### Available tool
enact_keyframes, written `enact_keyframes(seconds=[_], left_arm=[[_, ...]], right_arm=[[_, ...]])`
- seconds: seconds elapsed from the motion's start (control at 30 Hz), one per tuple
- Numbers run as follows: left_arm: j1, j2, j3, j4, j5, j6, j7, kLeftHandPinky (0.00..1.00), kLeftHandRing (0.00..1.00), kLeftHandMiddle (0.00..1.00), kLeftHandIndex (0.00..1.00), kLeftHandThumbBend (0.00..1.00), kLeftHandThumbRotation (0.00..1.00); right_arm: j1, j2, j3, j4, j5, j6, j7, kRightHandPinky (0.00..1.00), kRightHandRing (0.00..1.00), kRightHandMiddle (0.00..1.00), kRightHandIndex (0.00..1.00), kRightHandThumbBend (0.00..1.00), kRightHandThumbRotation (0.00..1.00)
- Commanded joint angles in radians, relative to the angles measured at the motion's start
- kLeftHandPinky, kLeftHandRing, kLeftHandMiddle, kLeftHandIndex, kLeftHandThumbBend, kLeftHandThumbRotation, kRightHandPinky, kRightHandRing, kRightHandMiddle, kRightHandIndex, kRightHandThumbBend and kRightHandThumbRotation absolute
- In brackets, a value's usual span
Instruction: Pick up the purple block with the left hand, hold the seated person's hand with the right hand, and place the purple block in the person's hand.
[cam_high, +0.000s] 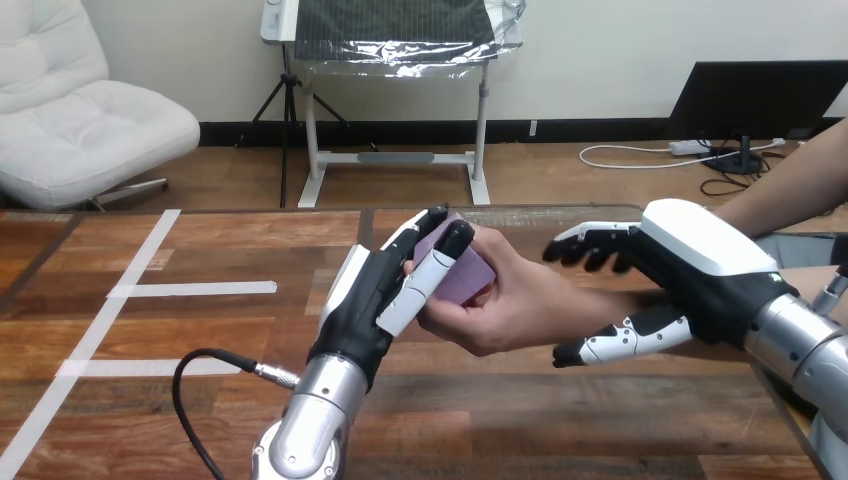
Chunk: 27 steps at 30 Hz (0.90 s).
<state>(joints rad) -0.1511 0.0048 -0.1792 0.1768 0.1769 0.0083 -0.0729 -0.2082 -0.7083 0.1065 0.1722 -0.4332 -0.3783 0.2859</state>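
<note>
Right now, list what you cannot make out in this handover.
Head view:
1. Purple block: mostly covered by the left hand and the person's hand.
2. Person's forearm: cut off by the right edge.

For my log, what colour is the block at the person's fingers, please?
Purple: the small purple block in the person's hand, best in the head view.

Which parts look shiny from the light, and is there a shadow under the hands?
Head view: light gleams on the white shell of the right hand and on the silver forearm behind the left hand; the purple block looks dull, with no glare; the wooden table looks darker in a soft shadow beneath the person's hand.
</note>
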Motion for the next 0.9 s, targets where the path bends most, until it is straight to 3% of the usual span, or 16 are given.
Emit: enact_keyframes(seconds=[0.0, 0.5, 0.87], left_arm=[[-0.02, 0.006, -0.005, -0.07, 0.012, 0.003, 0.005, 0.94, 0.96, 0.95, 0.94, 0.89, 0.97], [0.006, 0.002, -0.005, -0.111, 0.013, 0.007, 0.018, 0.96, 0.98, 0.98, 0.97, 0.98, 0.99], [0.032, 0.005, -0.008, -0.141, 0.024, -0.007, 0.04, 0.97, 0.98, 0.98, 0.97, 0.99, 1.0]], right_arm=[[0.019, 0.006, 0.017, 0.036, 0.005, 0.015, 0.024, 0.93, 0.85, 0.85, 0.84, 0.99, 0.78], [0.027, 0.015, -0.001, 0.027, 0.037, 0.022, 0.031, 0.98, 0.91, 0.91, 0.91, 1.0, 0.83], [0.046, 0.048, -0.023, 0.032, 0.108, 0.022, 0.01, 0.93, 0.92, 0.94, 0.94, 1.0, 0.87]])
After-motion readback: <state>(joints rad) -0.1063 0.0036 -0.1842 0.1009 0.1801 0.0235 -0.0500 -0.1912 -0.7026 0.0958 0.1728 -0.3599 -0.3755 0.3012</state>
